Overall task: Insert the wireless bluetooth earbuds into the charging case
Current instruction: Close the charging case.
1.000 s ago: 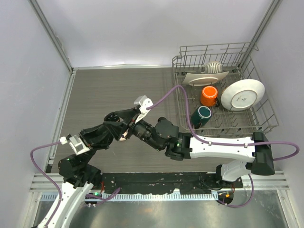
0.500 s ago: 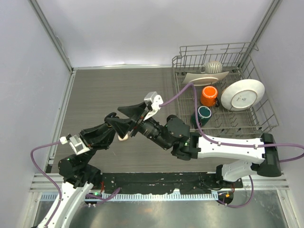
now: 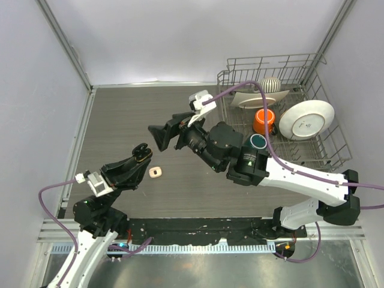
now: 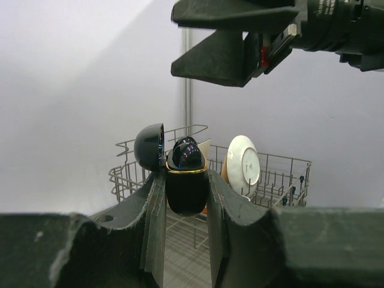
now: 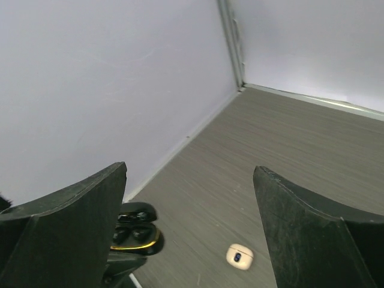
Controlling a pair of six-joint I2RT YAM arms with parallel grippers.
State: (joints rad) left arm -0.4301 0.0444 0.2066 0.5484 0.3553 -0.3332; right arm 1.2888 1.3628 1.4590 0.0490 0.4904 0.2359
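My left gripper [image 3: 141, 150] is shut on a black charging case [image 4: 187, 183] with a gold rim and holds it off the table. Its lid [image 4: 150, 146] stands open. Two black earbuds [image 5: 133, 228] sit in the case's wells. My right gripper [image 3: 163, 133] is open and empty, raised above and beyond the left gripper; it shows at the top of the left wrist view [image 4: 240, 42]. In the right wrist view my right gripper [image 5: 191, 171] looks down on the black case [image 5: 135, 239]. No white earbuds are in view.
A small cream case [image 3: 156, 173], shut, lies on the grey table just right of my left gripper; it also shows in the right wrist view [image 5: 240, 256]. A wire dish rack [image 3: 336, 141] at the back right holds plates, an orange mug and a teal mug.
My right gripper has drawn away from the left gripper, up and toward the back, with its jaws wide. The cream case now lies uncovered on the table. The left gripper still holds the black case.
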